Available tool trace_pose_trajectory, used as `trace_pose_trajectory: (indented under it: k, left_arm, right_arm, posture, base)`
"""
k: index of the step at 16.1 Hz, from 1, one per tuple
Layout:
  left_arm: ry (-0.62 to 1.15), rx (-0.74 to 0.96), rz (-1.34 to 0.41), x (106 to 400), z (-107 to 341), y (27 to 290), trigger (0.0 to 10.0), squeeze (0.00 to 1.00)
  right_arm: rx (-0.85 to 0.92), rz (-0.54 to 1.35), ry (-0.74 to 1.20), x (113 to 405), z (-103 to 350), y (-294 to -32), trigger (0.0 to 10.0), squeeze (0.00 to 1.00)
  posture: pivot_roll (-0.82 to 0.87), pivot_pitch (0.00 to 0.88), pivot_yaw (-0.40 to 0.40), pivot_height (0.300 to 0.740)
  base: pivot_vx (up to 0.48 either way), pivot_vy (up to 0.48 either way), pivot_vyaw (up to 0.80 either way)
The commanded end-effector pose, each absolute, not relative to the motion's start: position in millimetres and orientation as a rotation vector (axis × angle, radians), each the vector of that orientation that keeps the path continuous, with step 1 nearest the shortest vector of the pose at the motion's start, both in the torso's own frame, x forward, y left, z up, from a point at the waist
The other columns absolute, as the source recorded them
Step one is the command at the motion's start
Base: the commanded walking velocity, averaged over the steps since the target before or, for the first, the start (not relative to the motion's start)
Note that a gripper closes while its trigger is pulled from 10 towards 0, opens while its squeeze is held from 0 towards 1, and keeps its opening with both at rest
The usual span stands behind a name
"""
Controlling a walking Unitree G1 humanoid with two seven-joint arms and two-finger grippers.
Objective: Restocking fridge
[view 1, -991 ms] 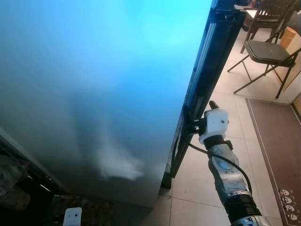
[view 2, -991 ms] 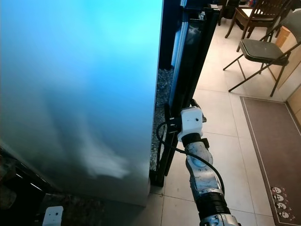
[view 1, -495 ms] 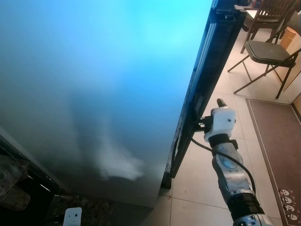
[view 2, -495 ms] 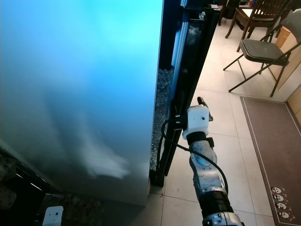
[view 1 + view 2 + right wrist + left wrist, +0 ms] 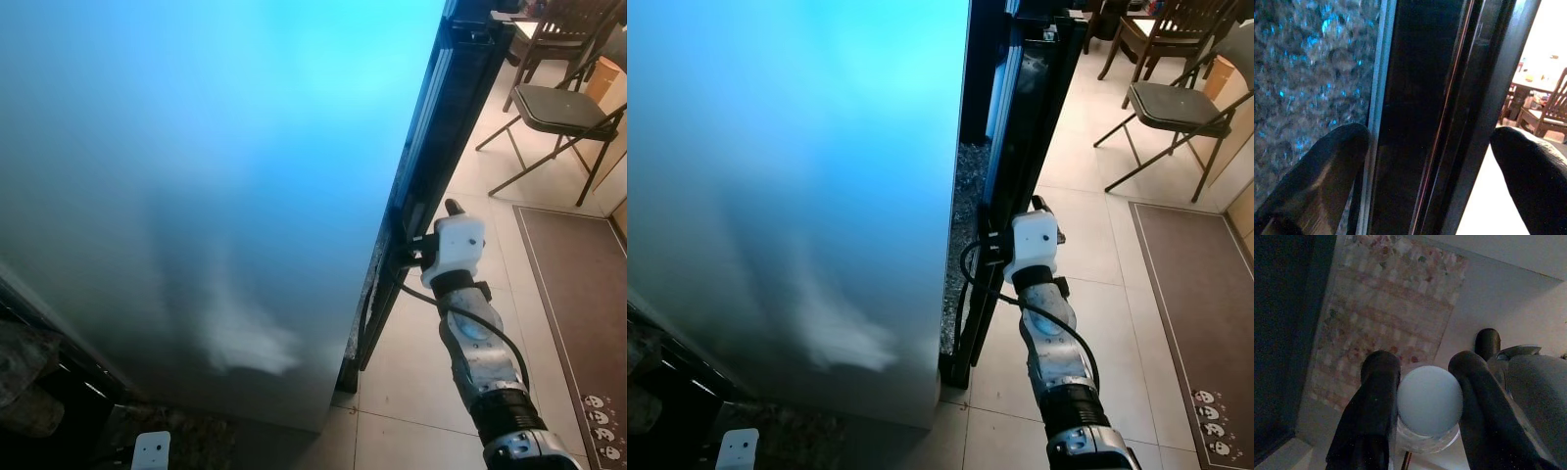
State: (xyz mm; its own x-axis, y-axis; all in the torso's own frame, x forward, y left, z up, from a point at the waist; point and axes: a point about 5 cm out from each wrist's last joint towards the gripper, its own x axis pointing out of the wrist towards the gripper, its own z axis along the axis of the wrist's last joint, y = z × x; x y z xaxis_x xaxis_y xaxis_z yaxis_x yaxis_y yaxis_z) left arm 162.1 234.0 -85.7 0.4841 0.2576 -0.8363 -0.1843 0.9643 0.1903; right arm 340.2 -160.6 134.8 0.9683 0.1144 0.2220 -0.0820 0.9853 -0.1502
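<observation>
The fridge [image 5: 196, 147] stands close before me, its wide grey-blue side taking up most of the eye views. Its black door edge [image 5: 446, 117] runs down the right side. My right gripper [image 5: 426, 235] is open at that edge, one finger on each side of the black door frame [image 5: 1449, 98]. In the right wrist view the right gripper [image 5: 1430, 142] straddles the frame, with a dark speckled surface beside it. My left gripper [image 5: 1422, 369] is shut on a bottle with a pale round cap [image 5: 1429, 399]. The left wrist's white housing [image 5: 150, 450] shows low at the left.
A black folding chair [image 5: 563, 108] and a wooden chair [image 5: 558, 24] stand on the tiled floor to the right. A brown mat [image 5: 578, 294] lies at the far right. A dark counter [image 5: 39, 392] sits low at the left.
My right gripper drifted slightly right, then came up and back against the door edge. The fridge door and the left arm look the same.
</observation>
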Motion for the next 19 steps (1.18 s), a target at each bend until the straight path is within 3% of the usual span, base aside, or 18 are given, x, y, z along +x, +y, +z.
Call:
trace_pose_trajectory:
  k: [1, 11, 19]
  left_arm:
    - [1.059, 0.064, 0.279, 156.3, -88.4, 234.1, 10.0, 0.00]
    - [1.067, 0.081, 0.268, 155.0, -88.7, 235.2, 10.0, 0.00]
    - [1.074, 0.083, 0.269, 154.7, -88.9, 235.2, 10.0, 0.00]
  right_arm:
    - [-0.137, 0.093, -0.246, 342.9, 138.7, -162.7, 10.0, 0.00]
    - [-0.181, -0.346, -0.316, 322.8, 145.3, -231.4, 10.0, 0.00]
    - [-0.082, -0.648, 0.034, 283.5, 74.6, -295.1, 10.0, 0.00]
  posture:
    - [0.01, 0.045, 0.003, 0.740]
    - [0.00, 0.057, 0.012, 0.740]
    - [-0.01, 0.055, 0.011, 0.740]
  base:
    - [0.000, 0.000, 0.00]
    - [0.000, 0.000, 0.00]
    - [0.000, 0.000, 0.00]
